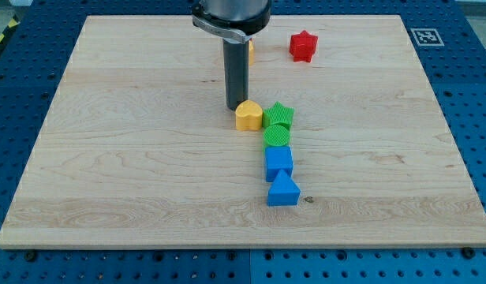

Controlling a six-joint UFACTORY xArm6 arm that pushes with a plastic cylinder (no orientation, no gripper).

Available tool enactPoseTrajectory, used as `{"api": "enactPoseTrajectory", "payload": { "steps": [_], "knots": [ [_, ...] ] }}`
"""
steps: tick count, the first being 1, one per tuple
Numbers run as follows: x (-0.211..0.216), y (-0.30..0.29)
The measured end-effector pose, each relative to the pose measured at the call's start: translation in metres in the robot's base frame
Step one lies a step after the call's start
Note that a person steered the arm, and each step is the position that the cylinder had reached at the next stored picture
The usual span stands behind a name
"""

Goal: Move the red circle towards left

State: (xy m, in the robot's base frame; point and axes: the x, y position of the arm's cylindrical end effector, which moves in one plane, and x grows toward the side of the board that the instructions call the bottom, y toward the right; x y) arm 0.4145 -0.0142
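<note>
No red circle shows in the camera view; it may be hidden behind the arm. The only red block I see is a red star [303,46] near the view's top, right of the rod. My tip [234,108] rests on the board just left of and above a yellow heart [248,116], touching or almost touching it. Right of the heart is a green star [279,114], with a green circle [277,135] directly below it.
A blue block [278,162] and a blue triangle [283,191] continue the column below the green circle. Another yellow block [250,51] peeks out from behind the rod near the top. The wooden board [132,158] lies on a blue perforated table, with a marker tag [423,36] at the top right.
</note>
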Motion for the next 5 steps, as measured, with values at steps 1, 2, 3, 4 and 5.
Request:
{"api": "enactPoseTrajectory", "payload": {
  "steps": [1, 2, 3, 4, 5],
  "knots": [
    [-0.002, 0.0],
    [-0.038, 0.0],
    [-0.052, 0.026],
    [-0.066, 0.052],
    [-0.103, 0.065]
  ]
}}
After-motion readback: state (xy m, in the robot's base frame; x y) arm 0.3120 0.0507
